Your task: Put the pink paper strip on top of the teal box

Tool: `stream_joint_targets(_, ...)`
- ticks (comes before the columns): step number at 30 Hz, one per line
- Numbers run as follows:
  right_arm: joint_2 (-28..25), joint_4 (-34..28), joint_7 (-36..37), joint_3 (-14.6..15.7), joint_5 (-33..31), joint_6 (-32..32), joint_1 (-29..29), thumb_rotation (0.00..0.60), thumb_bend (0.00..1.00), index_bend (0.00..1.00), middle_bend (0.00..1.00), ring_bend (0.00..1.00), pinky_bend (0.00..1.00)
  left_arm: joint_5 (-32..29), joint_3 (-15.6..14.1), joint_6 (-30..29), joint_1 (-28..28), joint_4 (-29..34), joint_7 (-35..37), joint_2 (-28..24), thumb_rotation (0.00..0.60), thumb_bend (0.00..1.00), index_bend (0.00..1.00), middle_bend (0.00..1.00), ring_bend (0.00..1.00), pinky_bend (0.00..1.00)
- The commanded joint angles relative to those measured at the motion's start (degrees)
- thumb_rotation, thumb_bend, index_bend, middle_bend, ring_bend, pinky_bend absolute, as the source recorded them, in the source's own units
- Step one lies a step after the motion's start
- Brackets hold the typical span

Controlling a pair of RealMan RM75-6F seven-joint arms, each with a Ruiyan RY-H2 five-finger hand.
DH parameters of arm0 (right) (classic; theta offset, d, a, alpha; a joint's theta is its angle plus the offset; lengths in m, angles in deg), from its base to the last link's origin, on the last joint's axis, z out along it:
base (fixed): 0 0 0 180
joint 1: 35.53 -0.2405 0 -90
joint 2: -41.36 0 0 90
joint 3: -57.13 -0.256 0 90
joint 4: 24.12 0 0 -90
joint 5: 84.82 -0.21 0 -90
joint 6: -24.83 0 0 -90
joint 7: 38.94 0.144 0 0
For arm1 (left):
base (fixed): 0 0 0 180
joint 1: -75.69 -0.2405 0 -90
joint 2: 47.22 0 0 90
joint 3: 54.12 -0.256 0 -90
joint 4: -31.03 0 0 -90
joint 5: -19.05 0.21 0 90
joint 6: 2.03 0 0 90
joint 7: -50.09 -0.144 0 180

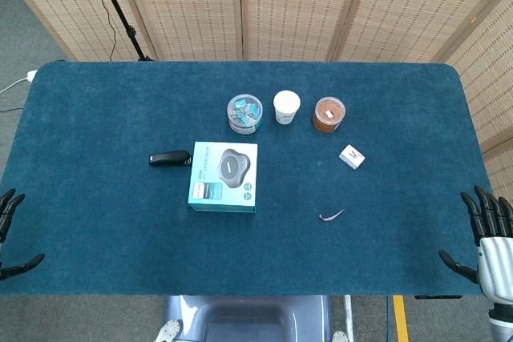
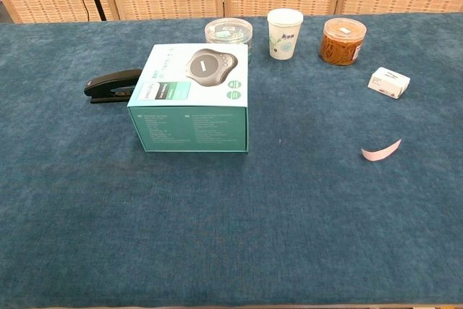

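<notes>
Pink paper strip [image 2: 381, 151] lies curled on the tabletop [image 1: 96, 198], well right of the teal box [image 1: 224, 175]. Judged featherlight, limp; best pinched at its raised end. Both robot hands, left [image 1: 10, 234] and right [image 1: 485, 238], spread, empty.

Bench [image 2: 217, 236] covered in matt, napped dark-teal cloth, teal box [image 2: 194, 103] of smooth printed cardboard, thin pink paper strip [image 2: 380, 151] curled, black stapler [image 2: 112, 85] glossy plastic, two clear plastic jars [image 2: 228, 32], white paper cup [image 2: 284, 32], woven cane screens [image 1: 296, 6] behind
</notes>
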Motion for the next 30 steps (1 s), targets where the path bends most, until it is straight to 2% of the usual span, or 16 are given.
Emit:
stream_joint_targets(1, 0.01, -0.06, 0.14, 0.17, 0.19, 0.1, 0.02, 0.6, 0.0, 0.0, 0.0, 0.0, 0.0, -0.01, -0.08, 0.16, -0.02, 0.21, -0.05, -0.06, 0.6, 0.0, 0.0, 0.0, 0.0, 0.0)
stream_joint_targets(5, 0.15, 0.14, 0.29, 0.6, 0.97, 1.09, -0.49, 0.6, 0.0, 0.0, 0.0, 0.0, 0.0, 0.13, 0.01, -0.22, -0.14, 0.2, 0.08, -0.11, 0.6, 0.0, 0.0, 0.0, 0.0, 0.0)
stream_joint_targets(12, 0.95, 2.1, -0.1, 1.18, 2.02, 7.35, -4.14, 0.6, 0.0, 0.01, 0.0, 0.0, 0.0, -1.06, 0.49, 0.4, -0.02, 0.43, 2.13, -0.82, 0.6, 0.0, 0.0, 0.0, 0.0, 0.0)
stream_joint_targets(17, 1.49, 2.93, -0.42, 0.82, 3.01, 10.73, -7.02, 0.6, 0.0, 0.09, 0.0, 0.0, 0.0, -0.68, 0.47, -0.58, -0.49, 0.58, 2.28, -0.8, 0.6, 0.0, 0.0, 0.0, 0.0, 0.0)
stream_joint_targets(20, 2.91, 5.26, -0.67, 0.05, 3.65, 14.33, -10.28, 0.6, 0.0, 0.11, 0.0, 0.0, 0.0, -0.46, 0.32, -0.33, -0.43, 0.6, 2.2, -0.75, 0.6, 0.0, 0.0, 0.0, 0.0, 0.0)
stream_joint_targets(24, 5.01, 7.13, 0.89, -0.66, 2.89, 18.25, -13.56, 0.6, 0.0, 0.19, 0.0, 0.0, 0.0, -0.7, 0.4, 0.24, -0.2, 0.68, 2.13, -0.73, 0.6, 0.0, 0.0, 0.0, 0.0, 0.0)
stream_joint_targets(30, 7.65, 9.76, 1.48, -0.32, 2.61, 24.57, -18.05, 0.6, 0.02, 0.26, 0.0, 0.0, 0.0, -0.88, 0.48, 0.2, -0.3, 0.74, 2.86, -1.02, 0.6, 0.0, 0.0, 0.0, 0.0, 0.0)
